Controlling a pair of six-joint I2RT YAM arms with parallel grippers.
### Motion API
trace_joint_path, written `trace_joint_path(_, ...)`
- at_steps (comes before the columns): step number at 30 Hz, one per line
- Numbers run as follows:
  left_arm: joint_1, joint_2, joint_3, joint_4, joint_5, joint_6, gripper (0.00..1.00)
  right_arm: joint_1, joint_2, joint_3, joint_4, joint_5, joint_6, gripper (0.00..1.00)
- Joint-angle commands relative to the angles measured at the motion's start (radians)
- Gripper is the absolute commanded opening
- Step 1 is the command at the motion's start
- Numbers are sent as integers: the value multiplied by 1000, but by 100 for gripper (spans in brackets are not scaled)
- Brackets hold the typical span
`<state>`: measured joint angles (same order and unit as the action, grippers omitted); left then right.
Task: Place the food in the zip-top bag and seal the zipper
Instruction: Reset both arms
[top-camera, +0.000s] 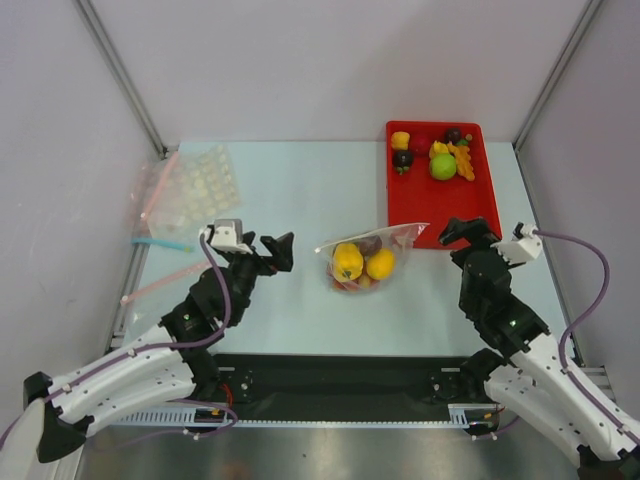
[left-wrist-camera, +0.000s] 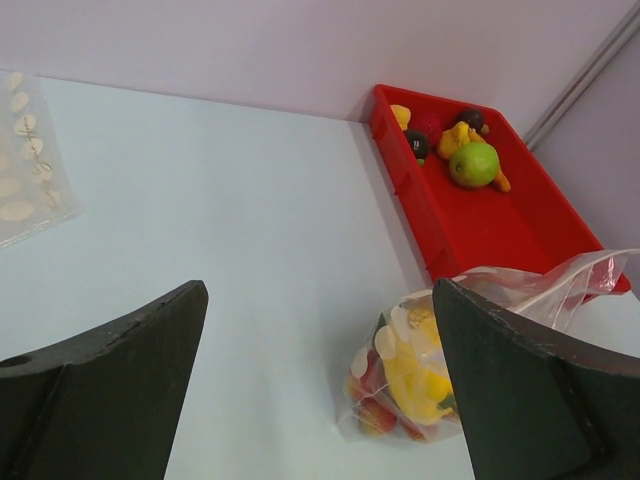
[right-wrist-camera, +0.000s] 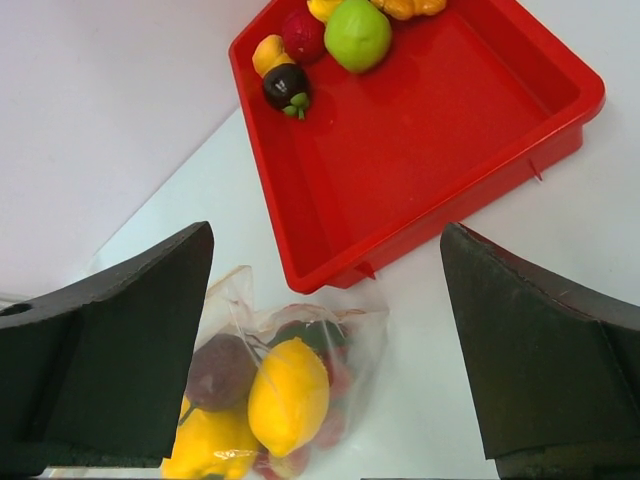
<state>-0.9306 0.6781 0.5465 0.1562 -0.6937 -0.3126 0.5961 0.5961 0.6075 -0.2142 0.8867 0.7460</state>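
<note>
Lying on desk between both pincers — zip-top bag, part-filled, mouth rim running left-right by red tray | left pincer wide, empty | right pincer wide, empty — nearer mouth's tray-side corner

Tabletop: bag at centre, mouth on the far side toward the tray, several pieces of food inside it. Tray at the far right, its near left corner just beside the bag's mouth, more food grouped at its far end. Dimpled sheet at the far left; left end effector left of the bag, right end effector right of it, at the tray's near edge.
</note>
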Motion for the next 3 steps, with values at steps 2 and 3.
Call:
trace_joint_path(2,6,-5,9,29,33,15,100,-4,13,60,-16,43,35,100)
trace_joint_path(3,6,-6,6,43,34,15,100,-2,8,58,-19,49,32,100)
